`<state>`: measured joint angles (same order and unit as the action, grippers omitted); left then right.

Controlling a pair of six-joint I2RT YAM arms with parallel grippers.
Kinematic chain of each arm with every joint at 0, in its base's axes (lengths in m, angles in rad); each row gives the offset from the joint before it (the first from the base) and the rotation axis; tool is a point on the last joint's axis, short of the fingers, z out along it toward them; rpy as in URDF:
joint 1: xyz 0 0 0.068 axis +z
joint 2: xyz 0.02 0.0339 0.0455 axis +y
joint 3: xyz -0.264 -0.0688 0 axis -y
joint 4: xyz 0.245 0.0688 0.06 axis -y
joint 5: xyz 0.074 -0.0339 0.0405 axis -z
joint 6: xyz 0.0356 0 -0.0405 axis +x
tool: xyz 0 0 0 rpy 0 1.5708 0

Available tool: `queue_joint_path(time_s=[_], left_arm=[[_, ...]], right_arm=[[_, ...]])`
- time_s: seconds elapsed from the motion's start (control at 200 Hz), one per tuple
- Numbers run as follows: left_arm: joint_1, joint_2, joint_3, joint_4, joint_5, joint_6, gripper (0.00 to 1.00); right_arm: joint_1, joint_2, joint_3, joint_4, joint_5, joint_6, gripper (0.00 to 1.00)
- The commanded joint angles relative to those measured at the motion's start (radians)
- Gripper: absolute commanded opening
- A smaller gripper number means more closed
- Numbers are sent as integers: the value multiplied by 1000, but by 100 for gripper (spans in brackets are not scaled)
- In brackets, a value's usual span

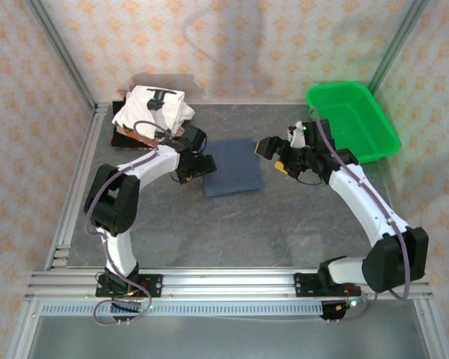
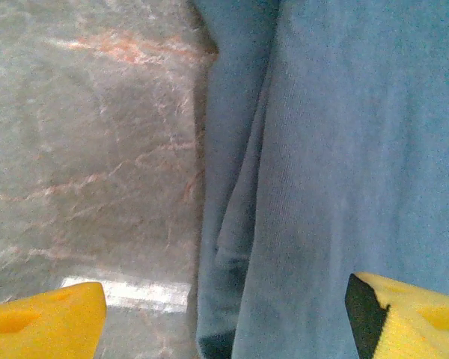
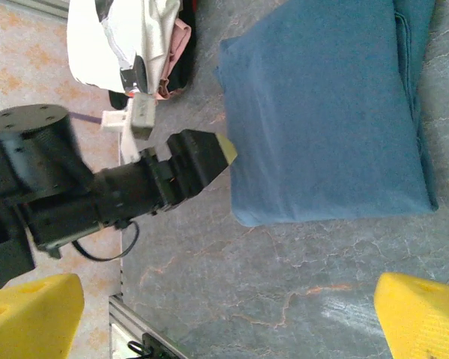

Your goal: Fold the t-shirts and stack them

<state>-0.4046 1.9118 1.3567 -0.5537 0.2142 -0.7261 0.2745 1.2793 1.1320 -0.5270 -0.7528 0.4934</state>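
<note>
One blue shirt folded mid-table, one stack far left, one basket far right.
Top view: the green basket (image 1: pixel 352 120) sits in the far right corner. The blue shirt (image 1: pixel 234 167) lies flat between two bent arms, left gripper (image 1: pixel 197 166) at its left edge, right gripper (image 1: pixel 274 155) just beside its right edge. The stack (image 1: pixel 151 112) is white on top. Left wrist: jaws wide over the shirt's edge and the table (image 2: pixel 90 149). Right wrist: jaws wide, holding nothing, above the shirt.

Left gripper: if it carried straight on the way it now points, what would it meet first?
Probably the edge of the folded navy-blue t-shirt: the left gripper holds its open fingers astride it, one over cloth, the other over bare table. How far off the cloth lies is unclear.
</note>
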Motion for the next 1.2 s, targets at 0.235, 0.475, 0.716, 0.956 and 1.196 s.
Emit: queue_joint_path(time_s=[0.235,0.475,0.716,0.956,1.196], left_arm=[[-32,161,122,65,-90,-45,79],[-49,285,286,-20,-79,7,66],[-50,372,446,-180,-161,104,29],[-47,379,702,-370,-319,329,7],[-34,354,883,-460,-421,505,0]], right_arm=[[3,-60,-29,2,-43,15,99],[3,-64,-43,3,-62,17,99],[3,-60,-33,4,-69,18,99],[2,-81,-45,57,-74,58,99],[3,-81,-67,74,-67,83,99]])
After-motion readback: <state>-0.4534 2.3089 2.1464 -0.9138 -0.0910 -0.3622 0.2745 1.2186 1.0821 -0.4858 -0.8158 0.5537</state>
